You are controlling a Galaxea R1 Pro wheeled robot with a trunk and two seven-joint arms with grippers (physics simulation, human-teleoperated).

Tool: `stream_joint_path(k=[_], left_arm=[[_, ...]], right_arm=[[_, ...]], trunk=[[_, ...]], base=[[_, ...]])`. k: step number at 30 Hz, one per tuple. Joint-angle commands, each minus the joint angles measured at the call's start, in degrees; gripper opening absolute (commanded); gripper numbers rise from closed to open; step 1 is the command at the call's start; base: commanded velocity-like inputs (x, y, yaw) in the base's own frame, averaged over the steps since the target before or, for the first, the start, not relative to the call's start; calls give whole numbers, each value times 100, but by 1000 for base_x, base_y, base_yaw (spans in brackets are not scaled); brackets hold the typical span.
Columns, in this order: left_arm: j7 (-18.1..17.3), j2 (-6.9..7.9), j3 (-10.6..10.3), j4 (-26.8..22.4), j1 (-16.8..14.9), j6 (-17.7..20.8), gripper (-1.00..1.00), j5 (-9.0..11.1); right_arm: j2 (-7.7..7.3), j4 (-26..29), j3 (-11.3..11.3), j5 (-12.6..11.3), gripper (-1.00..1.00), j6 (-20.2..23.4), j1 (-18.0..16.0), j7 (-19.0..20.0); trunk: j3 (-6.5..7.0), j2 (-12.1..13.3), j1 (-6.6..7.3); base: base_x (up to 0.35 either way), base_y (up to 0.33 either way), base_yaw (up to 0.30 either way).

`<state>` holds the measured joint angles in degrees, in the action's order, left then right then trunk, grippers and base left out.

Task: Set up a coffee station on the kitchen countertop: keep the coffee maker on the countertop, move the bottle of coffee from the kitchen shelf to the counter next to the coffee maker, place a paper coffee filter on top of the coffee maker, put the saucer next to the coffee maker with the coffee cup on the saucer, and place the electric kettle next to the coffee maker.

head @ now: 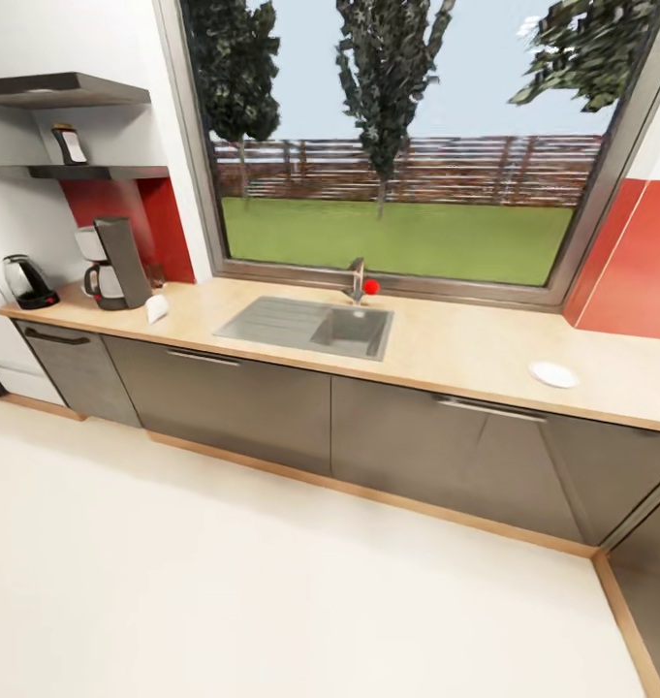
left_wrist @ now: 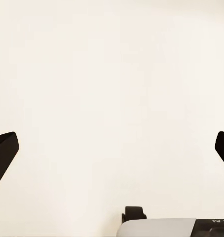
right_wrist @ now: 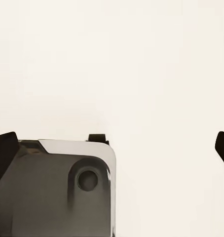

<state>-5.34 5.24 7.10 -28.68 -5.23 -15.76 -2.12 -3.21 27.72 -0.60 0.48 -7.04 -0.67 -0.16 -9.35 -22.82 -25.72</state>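
Observation:
The black coffee maker (head: 116, 262) stands at the left end of the wooden countertop (head: 465, 349). Left of it sits the electric kettle (head: 26, 281). The bottle of coffee (head: 70, 143) is on the lower wall shelf (head: 78, 172) above them. A small white object (head: 157, 308) lies just right of the coffee maker; whether it is cup or filter I cannot tell. The white saucer (head: 552, 373) rests far right on the counter. My left gripper (left_wrist: 112, 153) and right gripper (right_wrist: 112, 153) both hang open over pale floor, holding nothing.
A steel sink (head: 310, 325) with a faucet (head: 357, 281) is set mid-counter under a big window. Grey cabinets (head: 233, 402) run below the counter. Pale floor (head: 271, 582) lies between me and the cabinets. My own base (right_wrist: 53, 192) sits under the right gripper.

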Motion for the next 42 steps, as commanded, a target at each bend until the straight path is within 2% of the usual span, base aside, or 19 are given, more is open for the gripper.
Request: stream_joint_path(k=[1,9,22,42], left_arm=[[-55,-5,46,2,-5,-15,100,-20],[-55,-5,46,2,-5,-10,100,-21],[-55,-6,46,119,-5,-24,100,-34],[-55,-21,39,134,-5,-32,100,-34]], right_arm=[[2,-3,-8,5,100,-17,-4,-2],[4,-8,-11,5,100,-17,-4,-4],[9,-12,-11,5,100,-17,-4,-7],[9,-12,-11,5,100,-17,-4,-4]], trunk=[[-11,-10,-6],[-11,-10,-6],[-11,-10,-6],[-11,-10,-6]], base=[[338,-1,0],[338,0,37],[338,17,257],[312,180,277]])
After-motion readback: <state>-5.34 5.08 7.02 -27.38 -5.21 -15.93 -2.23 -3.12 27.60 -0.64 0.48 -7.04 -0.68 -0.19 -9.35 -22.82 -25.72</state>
